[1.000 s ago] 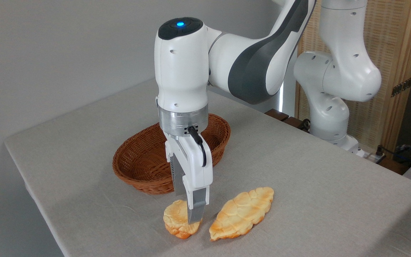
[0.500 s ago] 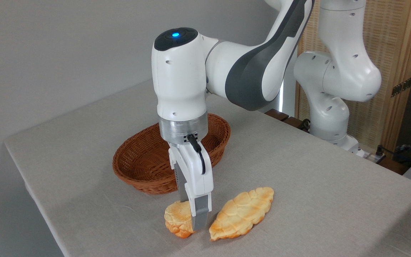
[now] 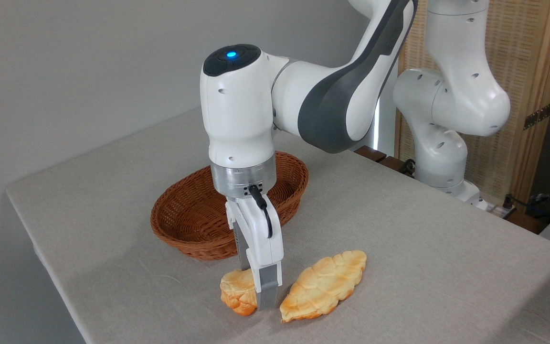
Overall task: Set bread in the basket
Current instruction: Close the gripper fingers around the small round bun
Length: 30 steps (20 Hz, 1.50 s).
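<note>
Gripper [image 3: 261, 298] points straight down at the near edge of the table [image 3: 423, 239], fingertips down at cloth level on the bread [image 3: 237, 295]. Near grey finger [image 3: 267, 291] covers the bun's right side; the other finger is behind it, and the gripper is fully open, but whether the fingers actually squeeze the bun can't be told. Bread is a small golden-orange bun, resting on the cloth, its left part and lumpy top visible left of the finger. A black cable [image 3: 261, 210] loops down the white gripper body from the silver wrist flange.

Just right of the gripper lies a longer flat leaf-shaped pastry [image 3: 323, 285], angled up to the right, near the bun but apart from it, not touched by the fingers.

Basket [image 3: 194, 215] is behind the gripper, further back on the table: oval reddish-brown wicker, with nothing visible inside; its middle is hidden by the wrist. Bread sits outside it, in front of its near rim, close by.

Arm [image 3: 332, 95] reaches in from the upper right, blue light on top of the wrist joint. Its white base [image 3: 442, 143] stands at the far right table edge, in front of a wooden screen [image 3: 533, 86].
</note>
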### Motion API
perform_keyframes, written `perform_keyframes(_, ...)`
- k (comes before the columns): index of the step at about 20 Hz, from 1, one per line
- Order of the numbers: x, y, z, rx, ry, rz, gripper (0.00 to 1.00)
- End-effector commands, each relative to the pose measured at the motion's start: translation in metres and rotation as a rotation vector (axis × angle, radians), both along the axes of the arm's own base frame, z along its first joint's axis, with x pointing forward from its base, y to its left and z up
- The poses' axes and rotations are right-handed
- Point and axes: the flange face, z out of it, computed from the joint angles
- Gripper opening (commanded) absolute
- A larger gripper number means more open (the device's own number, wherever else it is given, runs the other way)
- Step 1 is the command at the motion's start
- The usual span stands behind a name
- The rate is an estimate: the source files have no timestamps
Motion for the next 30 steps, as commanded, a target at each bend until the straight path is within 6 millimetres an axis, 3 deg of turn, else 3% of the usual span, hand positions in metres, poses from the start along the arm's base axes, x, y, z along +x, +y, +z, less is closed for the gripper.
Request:
perform_keyframes(1, 0.000, 0.001, -0.001, 0.011, -0.014, -0.023, 0.44)
perform_keyframes(17, 0.000, 0.001, 0.002, 0.011, -0.017, -0.026, 0.45)
perform_keyframes(30, -0.001, 0.004, 0.059, -0.027, -0.124, 0.017, 0.49)
